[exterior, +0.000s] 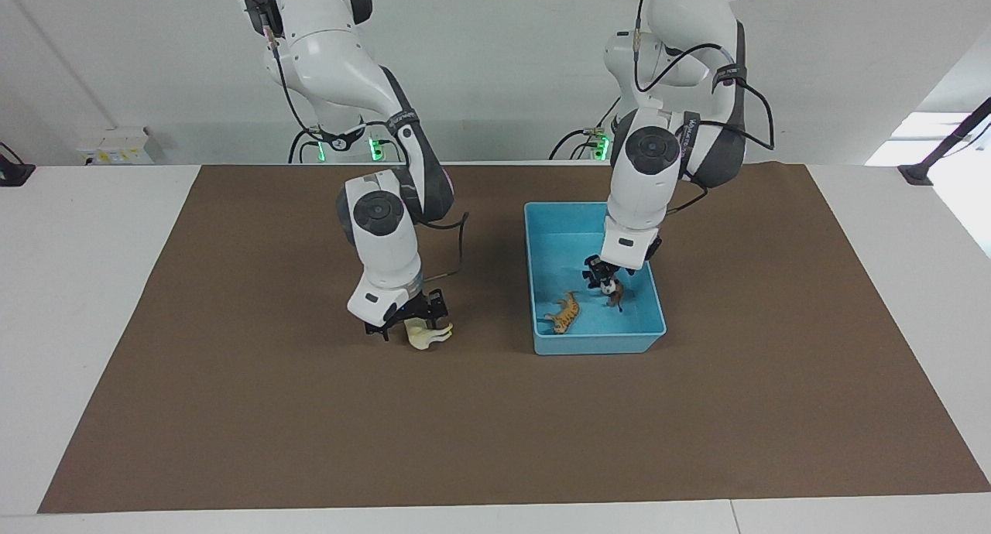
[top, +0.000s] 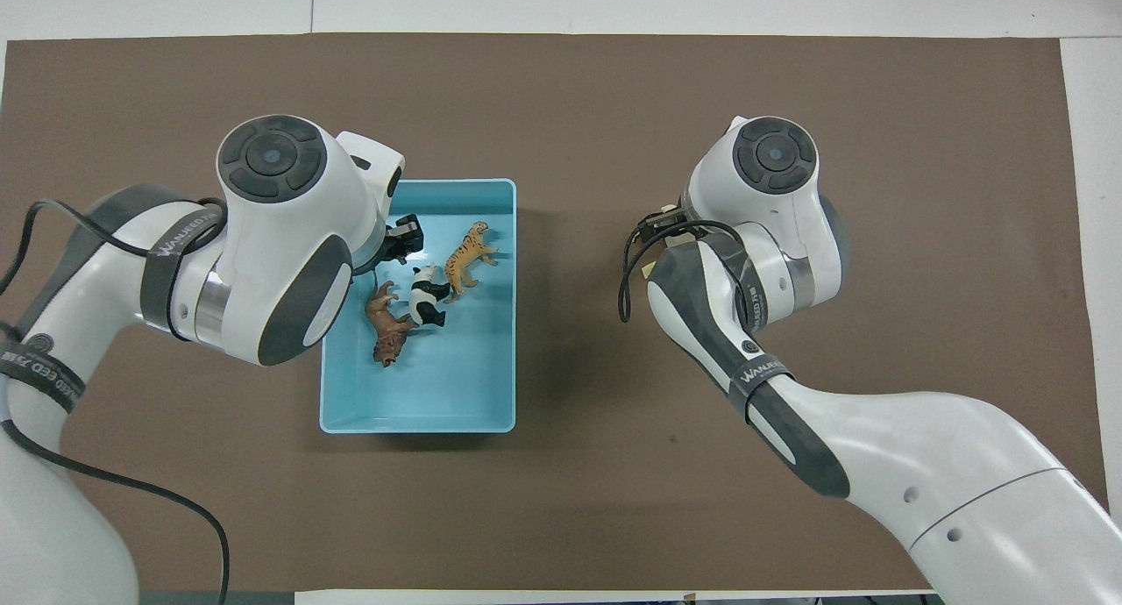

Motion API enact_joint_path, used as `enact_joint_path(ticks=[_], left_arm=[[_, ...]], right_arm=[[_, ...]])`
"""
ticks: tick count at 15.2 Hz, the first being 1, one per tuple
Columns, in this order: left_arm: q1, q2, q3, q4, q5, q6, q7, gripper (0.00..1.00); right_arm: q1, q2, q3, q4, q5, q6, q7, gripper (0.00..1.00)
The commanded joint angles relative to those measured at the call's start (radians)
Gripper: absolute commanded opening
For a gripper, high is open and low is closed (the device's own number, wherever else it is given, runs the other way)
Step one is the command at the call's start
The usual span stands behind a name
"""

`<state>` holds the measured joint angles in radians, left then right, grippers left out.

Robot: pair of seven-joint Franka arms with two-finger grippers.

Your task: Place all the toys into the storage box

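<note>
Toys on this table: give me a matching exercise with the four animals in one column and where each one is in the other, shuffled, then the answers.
Things:
1. cream horse
2. orange big cat
3. panda
4. brown animal

Places:
a. in the storage box, between two other toys
b. on the brown mat, outside the box, at the right gripper
c. in the box, farthest from the robots of the three toys there
d. in the box, nearest to the robots of the three toys there

Pairs: 1-b, 2-c, 3-a, 4-d.
</note>
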<state>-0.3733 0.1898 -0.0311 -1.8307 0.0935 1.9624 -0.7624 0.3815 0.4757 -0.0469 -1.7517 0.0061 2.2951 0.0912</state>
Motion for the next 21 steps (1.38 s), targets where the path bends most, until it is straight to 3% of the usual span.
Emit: enact_joint_path(ticks=[1,2,3,4,5,6,7,8,11,12,14,16,18,20,21], left_arm=[[0.045,-0.108,0.016,-0.001,0.006,-0.077,0.081,1.00],[0.084,-0.134,0.016,0.019,0.006,-0.129,0.156,1.00],[0.120,-0.151,0.016,0.033,0.006,-0.170,0.242,1.00],[0.141,-0.174,0.016,0.036,0.003,-0.201,0.314,1.00],[0.151,-0.194,0.016,0.036,0.006,-0.227,0.365,1.00],[0.157,-0.211,0.017,0.034,0.006,-0.259,0.412,1.00],[0.163,-0.236,0.017,0.028,0.003,-0.296,0.472,1.00],[0.166,-0.263,0.017,0.018,0.003,-0.324,0.504,1.00],[0.163,-0.291,0.017,0.008,0.003,-0.341,0.505,1.00],[0.168,-0.291,0.017,0.008,0.003,-0.338,0.506,1.00],[0.201,-0.293,0.016,0.011,-0.009,-0.321,0.523,1.00],[0.233,-0.280,0.013,0.040,-0.043,-0.306,0.605,1.00],[0.281,-0.248,-0.013,0.080,-0.061,-0.307,0.635,1.00],[0.298,-0.233,-0.018,0.088,-0.069,-0.303,0.643,1.00],[0.300,-0.231,-0.020,0.087,-0.069,-0.304,0.643,1.00]], right_arm=[[-0.004,-0.019,0.004,-0.051,-0.014,0.046,-0.031,1.00],[-0.006,-0.019,0.004,-0.051,-0.014,0.052,-0.037,1.00],[-0.004,-0.019,0.004,-0.055,-0.014,0.069,-0.036,0.89],[-0.004,-0.020,0.006,-0.072,-0.012,0.087,-0.031,0.67],[-0.006,-0.022,0.006,-0.087,-0.011,0.114,-0.030,0.63],[-0.007,-0.025,0.006,-0.101,-0.011,0.130,-0.031,0.48],[-0.006,-0.026,0.006,-0.109,-0.011,0.136,-0.030,0.14],[-0.006,-0.026,0.006,-0.109,-0.011,0.135,-0.030,0.00],[-0.003,-0.026,0.006,-0.072,-0.008,0.074,-0.022,0.00],[-0.003,-0.025,0.009,-0.002,0.006,-0.009,-0.012,0.00],[0.043,0.024,0.015,0.252,0.009,-0.264,0.101,0.00],[0.079,0.075,0.019,0.449,0.063,-0.388,0.218,0.00],[0.147,0.105,0.024,0.552,0.152,-0.364,0.351,0.00],[0.257,0.118,0.024,0.548,0.216,-0.160,0.500,0.00],[0.286,0.116,0.024,0.497,0.218,-0.075,0.527,0.00]])
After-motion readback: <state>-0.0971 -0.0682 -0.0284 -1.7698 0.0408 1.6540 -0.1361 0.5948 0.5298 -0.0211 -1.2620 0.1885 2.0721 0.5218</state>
